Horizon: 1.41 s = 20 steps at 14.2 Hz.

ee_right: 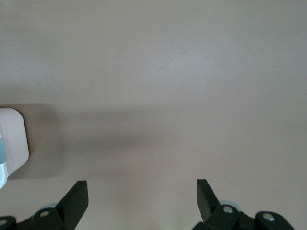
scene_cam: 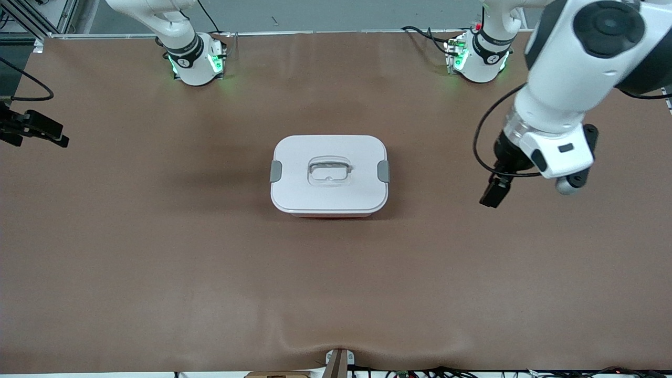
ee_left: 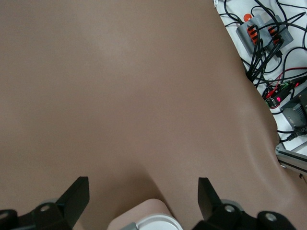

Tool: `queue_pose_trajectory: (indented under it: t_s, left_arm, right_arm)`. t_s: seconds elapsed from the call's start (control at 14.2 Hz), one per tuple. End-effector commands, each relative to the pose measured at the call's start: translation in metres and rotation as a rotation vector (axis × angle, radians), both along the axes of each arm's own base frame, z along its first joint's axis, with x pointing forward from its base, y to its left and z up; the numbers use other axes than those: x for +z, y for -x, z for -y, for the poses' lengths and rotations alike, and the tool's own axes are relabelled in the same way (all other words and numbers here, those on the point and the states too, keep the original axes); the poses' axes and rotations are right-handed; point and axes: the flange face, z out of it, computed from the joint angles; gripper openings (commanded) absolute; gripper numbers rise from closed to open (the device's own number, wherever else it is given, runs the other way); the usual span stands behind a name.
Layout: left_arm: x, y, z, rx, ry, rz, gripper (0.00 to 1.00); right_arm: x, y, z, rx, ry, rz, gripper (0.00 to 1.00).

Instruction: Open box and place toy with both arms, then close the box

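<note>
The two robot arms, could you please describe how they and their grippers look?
Both are glossy white with black joint sections; green lights glow at the two bases. The left arm carries a looping black cable to its black two-finger left gripper. The right gripper is likewise black, with angular wedge-shaped jaws.

Lighting even and bright from overhead; brown table covering (scene_cam: pixel 157 262) shows soft, pale glare; the rounded white-lidded pink plastic box (scene_cam: pixel 329 175) casts a soft dark shadow toward my right arm's end; green indicator glow on the covering at both white arm bases (scene_cam: pixel 195 63); my white left forearm (scene_cam: pixel 577 68) looms large near the lens, slightly soft; wrist views sharp, my finger shadows faint.
</note>
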Motion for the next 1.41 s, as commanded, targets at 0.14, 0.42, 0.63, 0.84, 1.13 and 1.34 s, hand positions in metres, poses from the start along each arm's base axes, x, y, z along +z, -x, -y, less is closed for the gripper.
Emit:
queue_pose_trajectory:
  t_s: [0.14,0.42,0.63,0.84,1.13,1.34]
  left_arm:
    - [0.042,0.012,-0.079,-0.198,0.030,0.000,1.00]
    - [0.061,0.046,-0.138,-0.414,0.025,-0.069,1.00]
    - [0.064,0.069,-0.158,-0.560,0.018,-0.126,1.00]
    - [0.062,0.086,-0.171,-0.714,0.009,-0.153,1.00]
    - [0.061,0.115,-0.172,-0.856,-0.015,-0.165,1.00]
    - [0.059,0.127,-0.130,-0.937,-0.121,-0.203,1.00]
  right_arm:
    - [0.004,-0.001,-0.002,0.016,0.001,-0.005,1.00]
    - [0.005,-0.001,-0.005,0.019,0.000,-0.004,1.00]
    - [0.005,-0.001,-0.005,0.019,0.000,-0.004,1.00]
    - [0.005,-0.001,-0.004,0.017,0.001,-0.002,1.00]
    - [0.006,0.000,-0.002,0.019,0.000,-0.002,1.00]
    - [0.007,0.000,0.001,0.019,0.000,0.000,1.00]
